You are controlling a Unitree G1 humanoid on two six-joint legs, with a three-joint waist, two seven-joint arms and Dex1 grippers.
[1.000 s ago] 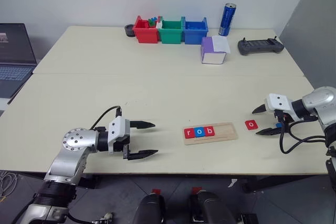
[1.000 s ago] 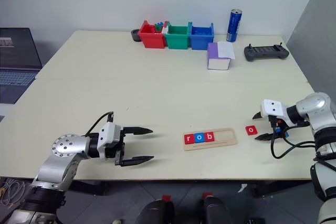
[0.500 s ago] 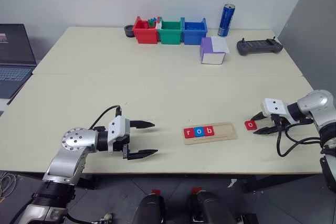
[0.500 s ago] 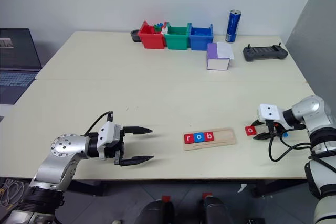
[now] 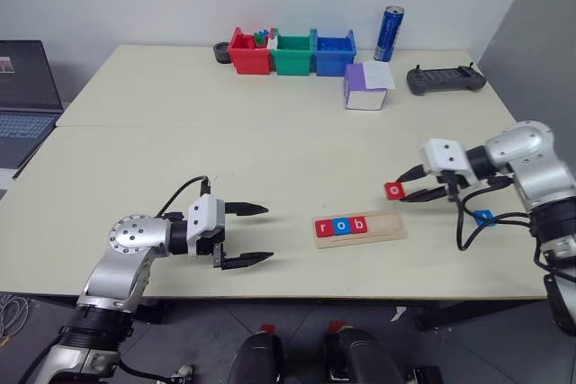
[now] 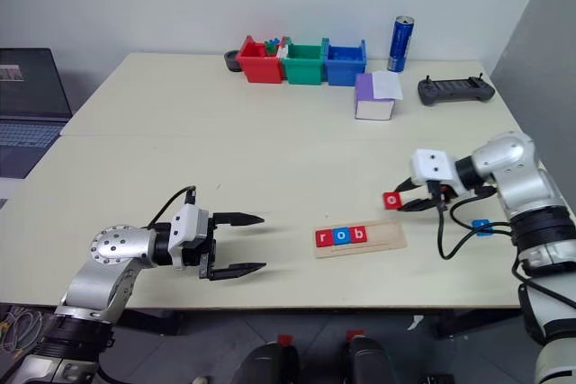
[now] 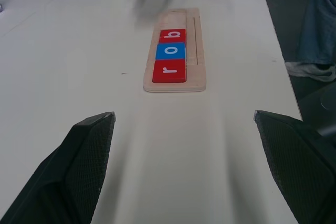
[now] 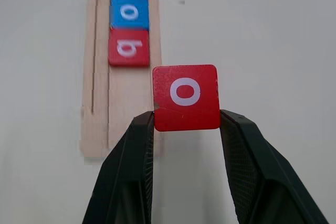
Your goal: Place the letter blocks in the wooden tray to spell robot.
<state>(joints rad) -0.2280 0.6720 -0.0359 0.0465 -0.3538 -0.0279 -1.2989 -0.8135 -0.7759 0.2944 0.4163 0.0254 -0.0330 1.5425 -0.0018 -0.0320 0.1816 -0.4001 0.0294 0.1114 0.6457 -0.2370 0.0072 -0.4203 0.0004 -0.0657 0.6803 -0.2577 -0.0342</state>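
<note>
The right gripper (image 8: pixel 185 124) pinches a red tile (image 8: pixel 186 97) marked "o" by two opposite edges, holding it in the air above the table (image 5: pixel 270 146), just past the far side of the wooden tray's right part. In the right wrist view the tile hangs clear of the tray, face up toward the camera.

The tray lies near the front edge of the table, running left to right. Three tiles sit side by side in its left part: a red "r" (image 5: pixel 325 227), a blue "o" (image 5: pixel 342 226) and a red "b" (image 5: pixel 358 224), touching one another. The right part of the tray is bare wood.

A blue tile (image 5: pixel 484 217) lies flat on the table to the right of the tray, near the right arm's cable; its letter is too small to read.

The left gripper (image 5: pixel 245 236) hovers low over the table well to the left of the tray, its two fingers spread wide and holding nothing, pointing toward the tray.

At the far side of the table stand a red bin (image 5: pixel 248 53), a green bin (image 5: pixel 292 54) and a blue bin (image 5: pixel 334 54) in a row, with a blue can (image 5: pixel 389 34), a purple box (image 5: pixel 364 87) and a dark controller (image 5: pixel 445 79) to their right.
</note>
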